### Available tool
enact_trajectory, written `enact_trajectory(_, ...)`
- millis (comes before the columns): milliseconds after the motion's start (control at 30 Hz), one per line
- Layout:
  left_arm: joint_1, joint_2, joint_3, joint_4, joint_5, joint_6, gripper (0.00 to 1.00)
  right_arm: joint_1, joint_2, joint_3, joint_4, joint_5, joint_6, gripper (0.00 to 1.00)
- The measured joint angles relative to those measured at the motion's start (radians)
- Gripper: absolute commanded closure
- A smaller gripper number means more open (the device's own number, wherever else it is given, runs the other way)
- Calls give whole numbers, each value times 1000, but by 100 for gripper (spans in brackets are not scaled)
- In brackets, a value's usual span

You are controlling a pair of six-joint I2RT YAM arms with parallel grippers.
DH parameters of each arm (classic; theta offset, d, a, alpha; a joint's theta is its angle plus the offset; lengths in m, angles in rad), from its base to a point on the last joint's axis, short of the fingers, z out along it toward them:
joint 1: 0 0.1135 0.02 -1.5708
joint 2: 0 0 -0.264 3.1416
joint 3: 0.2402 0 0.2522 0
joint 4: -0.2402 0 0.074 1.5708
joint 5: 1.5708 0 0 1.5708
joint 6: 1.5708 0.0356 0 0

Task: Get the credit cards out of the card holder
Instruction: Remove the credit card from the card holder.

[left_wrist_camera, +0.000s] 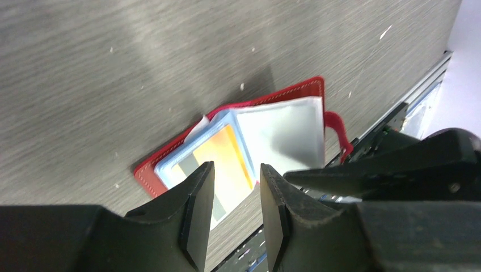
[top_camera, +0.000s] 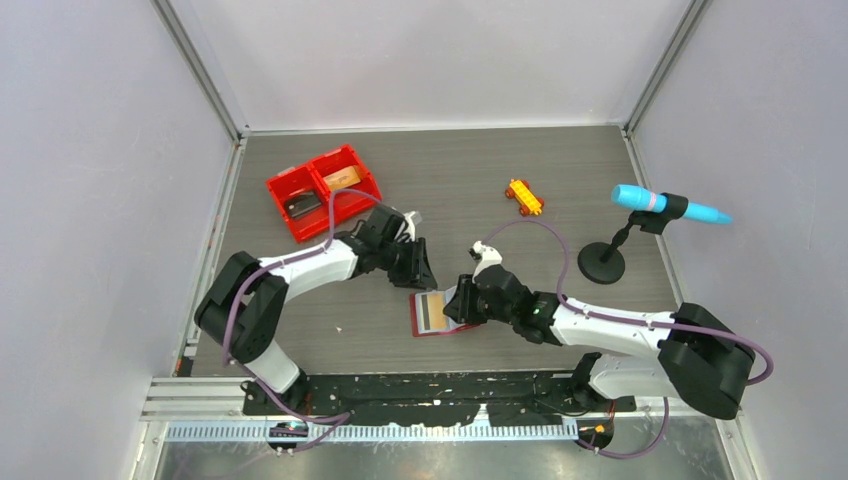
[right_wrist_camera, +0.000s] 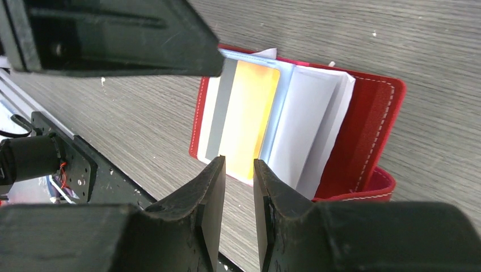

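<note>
Dark red leather-like card holder (top_camera: 441, 316) lies open and flat on the grey counter (top_camera: 450, 180) near its front edge, between the two arms. Its pale blue sleeves are fanned out, and an orange-yellow credit card (right_wrist_camera: 248, 117) with a grey stripe sits in the topmost sleeve, face up.

From the right wrist view, the right gripper (right_wrist_camera: 239, 168) hangs over the near edge of that card with its jaws a narrow gap apart; nothing is between them, and whether the tips touch the card cannot be told. From the left wrist view, the left gripper (left_wrist_camera: 237, 173) also hovers above the card, its jaws a little wider apart and holding nothing. The right gripper's dark finger crosses in at the holder's far side, close to the snap tab (left_wrist_camera: 338, 131).

Farther back on the counter stand a bright red two-compartment bin (top_camera: 322, 190) at the left, a small orange-yellow toy vehicle (top_camera: 523, 197) near the middle, and a blue microphone (top_camera: 668, 206) on a black stand at the right, all well apart from the holder.
</note>
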State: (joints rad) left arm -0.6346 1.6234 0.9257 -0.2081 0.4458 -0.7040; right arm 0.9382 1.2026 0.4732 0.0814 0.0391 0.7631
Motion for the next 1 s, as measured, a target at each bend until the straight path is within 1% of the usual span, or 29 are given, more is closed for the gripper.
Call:
enact_trajectory(233, -2, -80, -84, -46, -35, 14, 63, -29, 2, -10, -4, 3, -5, 69)
enact_trajectory(433, -2, -120, -134, -44, -35, 13, 63, -53, 3, -11, -2, -8, -6, 71)
enact_trajectory(600, -2, -120, -164, -29, -23, 6, 64, -69, 43, -12, 29, -46, -5, 71)
enact_trajectory(733, -2, -110, -179, 21, 7, -4, 65, -93, 99, -24, 86, -105, -5, 71)
enact_trajectory(1000, -2, -71, -186, 72, 30, -22, 67, -130, 145, -52, 165, -184, -4, 71)
